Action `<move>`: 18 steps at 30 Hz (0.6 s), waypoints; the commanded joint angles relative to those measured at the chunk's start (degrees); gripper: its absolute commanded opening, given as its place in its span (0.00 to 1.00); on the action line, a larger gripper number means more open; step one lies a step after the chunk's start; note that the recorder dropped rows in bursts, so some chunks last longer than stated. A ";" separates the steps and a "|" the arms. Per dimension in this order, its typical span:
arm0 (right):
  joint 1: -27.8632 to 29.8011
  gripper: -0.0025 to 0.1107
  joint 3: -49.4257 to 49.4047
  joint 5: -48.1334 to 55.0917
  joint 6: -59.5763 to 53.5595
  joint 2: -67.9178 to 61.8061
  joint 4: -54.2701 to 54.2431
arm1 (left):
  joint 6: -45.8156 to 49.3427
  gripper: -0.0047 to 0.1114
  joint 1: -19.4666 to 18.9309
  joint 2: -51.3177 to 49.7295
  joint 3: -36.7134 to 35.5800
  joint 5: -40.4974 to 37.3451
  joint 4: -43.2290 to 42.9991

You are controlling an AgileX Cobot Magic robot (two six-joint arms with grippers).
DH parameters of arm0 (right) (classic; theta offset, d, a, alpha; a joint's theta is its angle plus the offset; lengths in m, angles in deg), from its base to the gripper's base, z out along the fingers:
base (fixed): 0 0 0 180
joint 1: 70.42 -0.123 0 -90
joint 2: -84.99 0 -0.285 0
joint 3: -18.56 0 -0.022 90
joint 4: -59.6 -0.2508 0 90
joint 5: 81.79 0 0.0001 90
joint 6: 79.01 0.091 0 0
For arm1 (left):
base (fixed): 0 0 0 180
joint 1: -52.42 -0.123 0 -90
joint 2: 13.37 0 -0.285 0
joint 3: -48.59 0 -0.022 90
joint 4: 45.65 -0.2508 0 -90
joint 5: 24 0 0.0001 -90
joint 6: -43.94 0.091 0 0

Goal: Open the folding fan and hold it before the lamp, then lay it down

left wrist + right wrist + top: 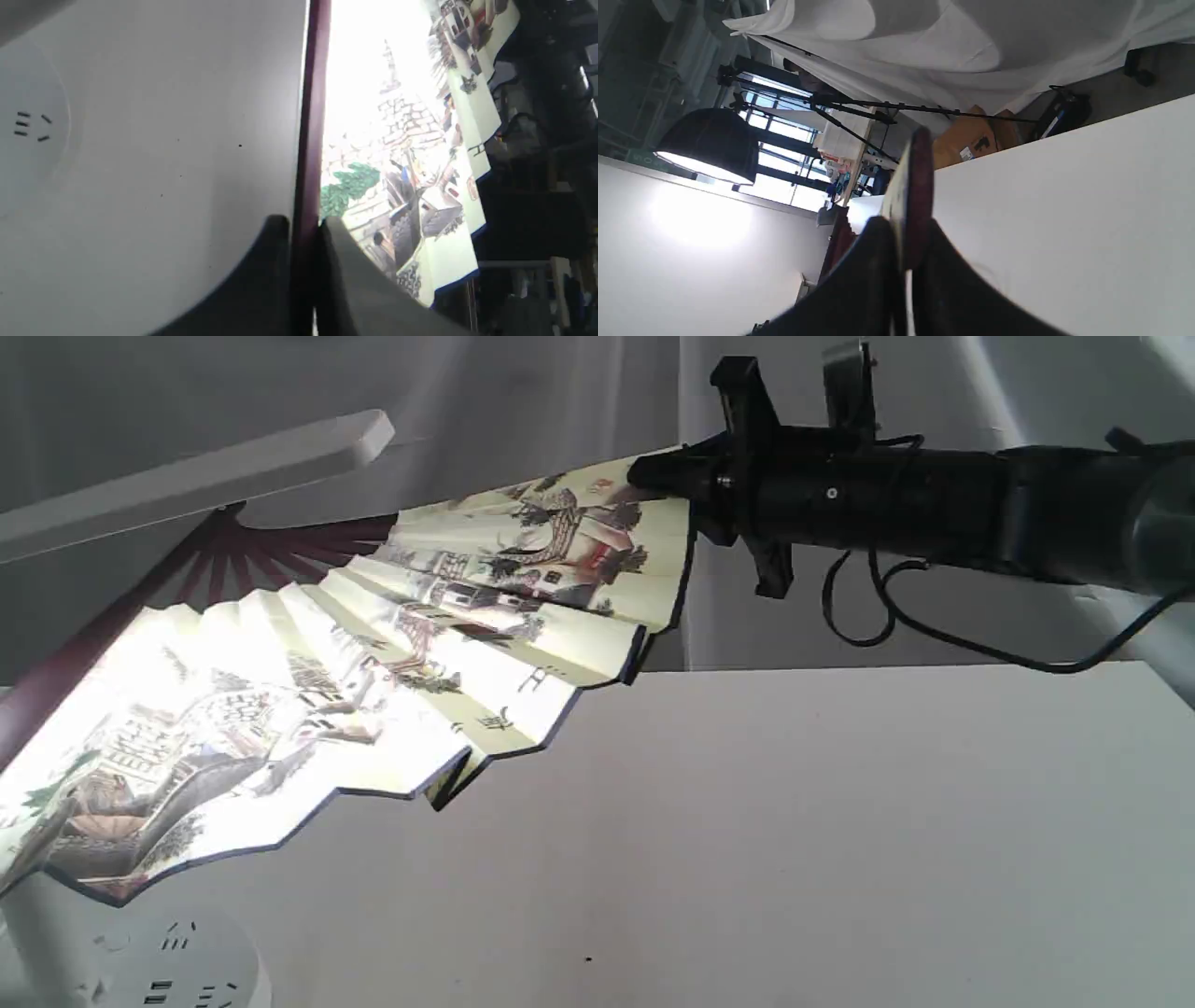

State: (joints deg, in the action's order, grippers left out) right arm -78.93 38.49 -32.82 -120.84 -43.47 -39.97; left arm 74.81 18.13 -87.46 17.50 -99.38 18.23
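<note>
The round white base of the lamp (pixel 168 961), marked with small dark symbols, is seen nearest the exterior camera, at the lower left of the tabletop (pixel 840 821). The folding fan (pixel 420 644) is held spread open in the air above the tabletop, just under the lamp's flat bar head. The left part of its painted leaf is lit brightly. One maroon outer rib is clamped between the left fingers (pixel 261 270), which are closed tight on it. The other outer rib is pinched in the same way by the right fingers (pixel 859 270) at the fan's upper right end. The dark blue edge is turned downward.
</note>
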 commanded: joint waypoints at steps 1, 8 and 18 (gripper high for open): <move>0.92 0.02 0.62 -3.08 -0.71 0.32 -0.38 | -2.42 0.04 -3.56 0.33 0.14 5.42 0.40; -0.27 0.02 0.99 -4.91 0.11 0.32 -0.38 | -2.36 0.04 -4.36 0.33 0.14 5.42 0.13; -1.79 0.02 0.99 -6.32 0.11 0.32 -0.38 | -2.47 0.04 -5.60 0.19 0.14 5.42 0.27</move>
State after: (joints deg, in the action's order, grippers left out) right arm -81.15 38.97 -36.68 -119.35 -43.47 -39.97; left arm 74.32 13.70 -87.46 17.50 -99.38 20.73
